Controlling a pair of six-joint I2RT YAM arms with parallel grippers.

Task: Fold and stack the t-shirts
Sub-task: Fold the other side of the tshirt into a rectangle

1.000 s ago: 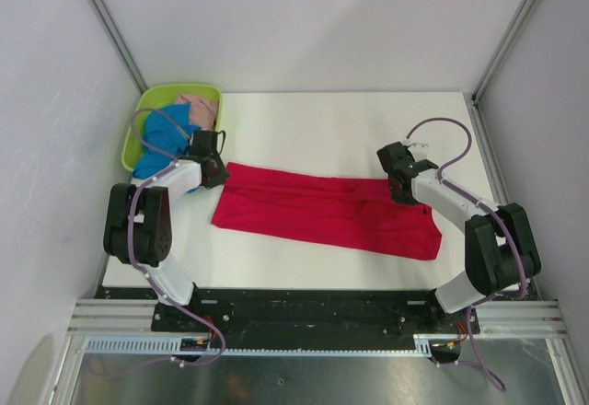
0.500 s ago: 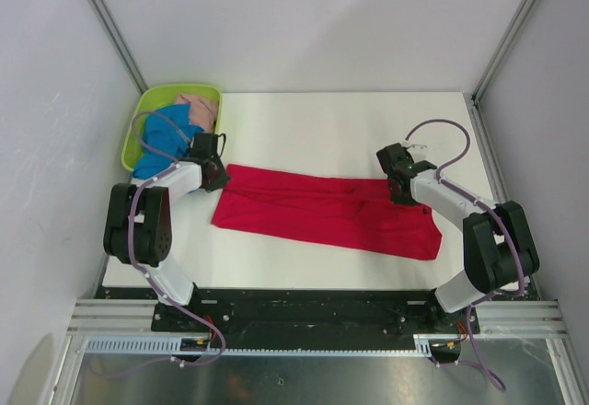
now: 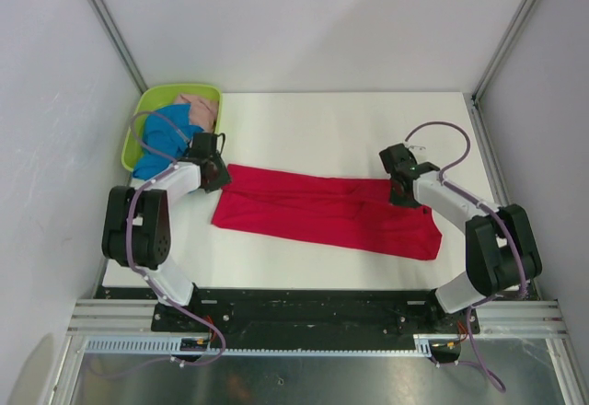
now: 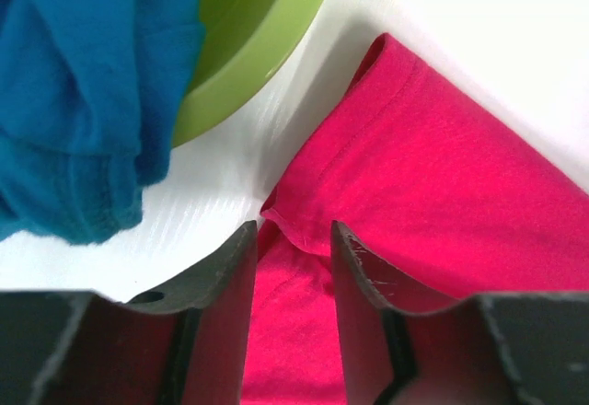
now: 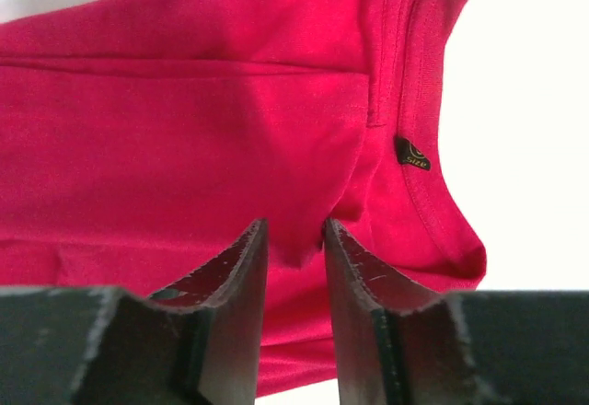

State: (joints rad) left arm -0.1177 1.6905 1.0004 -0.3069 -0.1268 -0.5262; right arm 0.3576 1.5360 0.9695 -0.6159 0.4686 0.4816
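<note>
The red t-shirt [image 3: 322, 212] lies folded into a long strip across the white table [image 3: 331, 129]. My left gripper [image 3: 224, 177] hovers low at the strip's left end, open, and the red cloth [image 4: 442, 202] lies slack between and beyond its fingers [image 4: 293, 239]. At the strip's right end my right gripper [image 3: 402, 193] is also open, and the folded edge near the collar [image 5: 184, 129] lies loose between its fingers [image 5: 294, 235]. The blue t-shirt [image 3: 166, 133] and the pale pink t-shirt [image 3: 198, 108] sit bunched in the basket.
The lime-green basket [image 3: 175, 88] stands at the table's back left corner, its rim [image 4: 258, 28] close beside my left gripper, with blue cloth [image 4: 83, 83] hanging over it. A black size label [image 5: 411, 153] shows inside the red collar. Grey walls enclose the table.
Both grippers have gone from shut to open, letting go of the ends of the red t-shirt. The arms have barely shifted and the shirt lies as before.
</note>
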